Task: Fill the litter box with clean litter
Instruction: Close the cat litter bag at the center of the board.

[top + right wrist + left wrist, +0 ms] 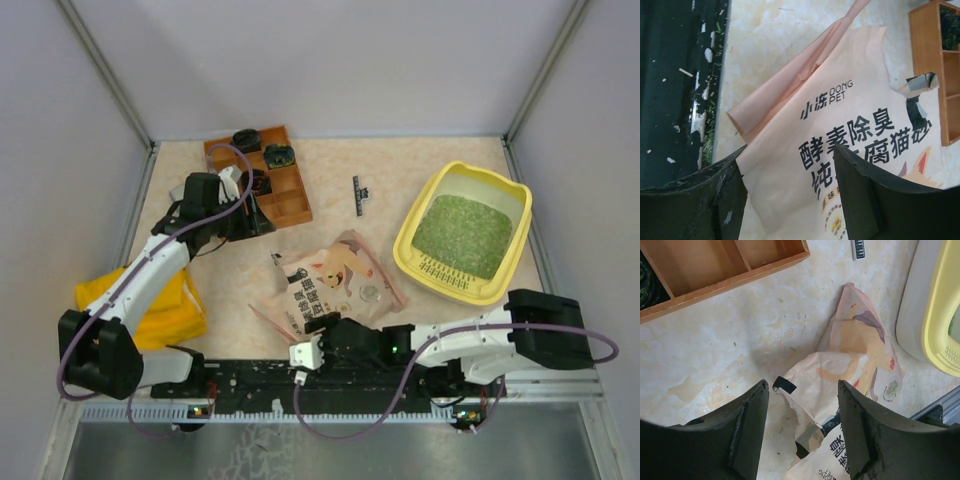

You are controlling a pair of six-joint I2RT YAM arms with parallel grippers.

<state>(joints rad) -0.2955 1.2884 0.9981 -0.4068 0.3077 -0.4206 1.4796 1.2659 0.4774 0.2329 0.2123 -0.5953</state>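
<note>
My left gripper point(802, 390): jaws apart, nothing between them, over bare table point(730, 350). Wooden tray point(715, 270) just ahead, pouch point(850, 365) below and right of fingertips. My right gripper point(790, 150): jaws apart, holding nothing, pouch flat beneath. Box point(404, 250) ahead-right of right gripper, well right of left one. Litter point(462, 235) inside box, covering floor.

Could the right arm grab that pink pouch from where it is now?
Probably yes. The right gripper hangs with its jaws open just over the near end of the pouch, and nothing lies between them. The pouch lies fairly flat, though, so pinching it may be awkward.
</note>
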